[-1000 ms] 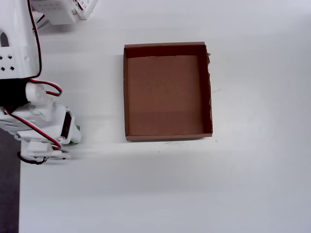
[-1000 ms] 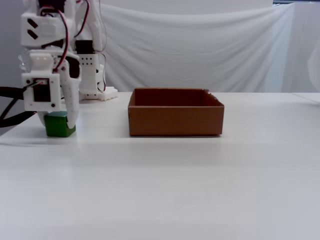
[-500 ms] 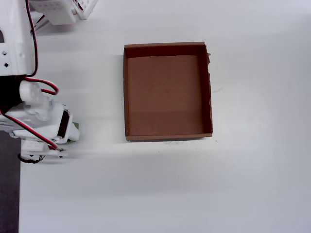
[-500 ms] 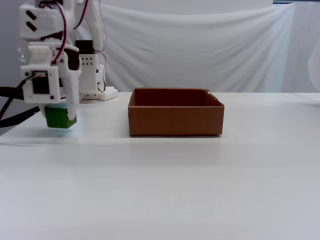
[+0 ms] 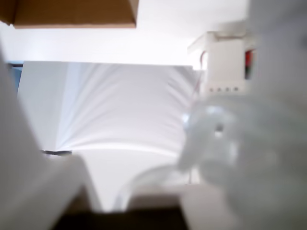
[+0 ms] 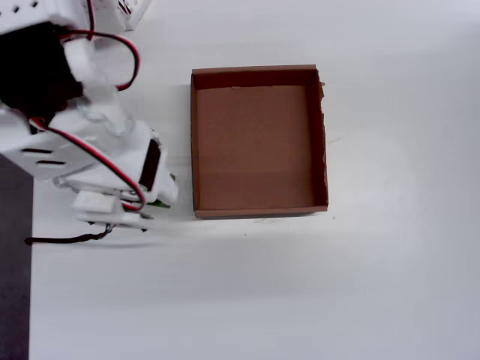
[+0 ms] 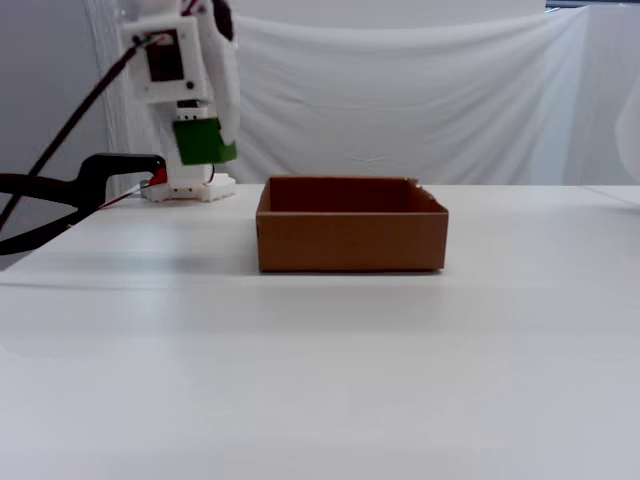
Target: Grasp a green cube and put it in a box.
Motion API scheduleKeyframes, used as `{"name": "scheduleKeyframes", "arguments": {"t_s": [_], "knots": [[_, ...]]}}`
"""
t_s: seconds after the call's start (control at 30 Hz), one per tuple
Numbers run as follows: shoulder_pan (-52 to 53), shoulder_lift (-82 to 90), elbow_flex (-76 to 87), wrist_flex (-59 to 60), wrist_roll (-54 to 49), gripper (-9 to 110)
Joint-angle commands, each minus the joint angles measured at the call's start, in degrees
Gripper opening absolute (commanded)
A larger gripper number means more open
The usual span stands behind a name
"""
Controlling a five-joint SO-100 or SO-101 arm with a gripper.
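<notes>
In the fixed view my gripper (image 7: pixel 205 146) is shut on the green cube (image 7: pixel 204 141) and holds it well above the table, left of the box (image 7: pixel 350 240) and higher than its rim. In the overhead view only a green sliver of the cube (image 6: pixel 162 202) shows under the gripper (image 6: pixel 159 196), just left of the box's near-left corner (image 6: pixel 193 142). The box is brown, shallow and holds nothing. The wrist view is blurred: the white fingers (image 5: pixel 29 191) frame the picture, a corner of the box (image 5: pixel 72 12) shows at the top left, and the cube is hidden.
A black clamp with a cable (image 7: pixel 90 180) reaches in from the left in the fixed view. The arm's base (image 7: pixel 190 190) stands behind the cube. A white cloth (image 7: pixel 400 90) hangs behind the table. A dark strip (image 6: pixel 13 262) marks the table's left edge in the overhead view.
</notes>
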Motion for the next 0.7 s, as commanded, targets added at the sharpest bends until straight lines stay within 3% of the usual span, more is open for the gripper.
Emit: {"name": "scheduleKeyframes", "arguments": {"t_s": [0.0,0.3,0.67], "knots": [[-6.59,4.13,-3.87,1.58,2.20,10],[-20.13,-4.39,-6.94,4.04,8.09,10],[-22.76,-20.39,-11.69,1.58,8.70,10]]}}
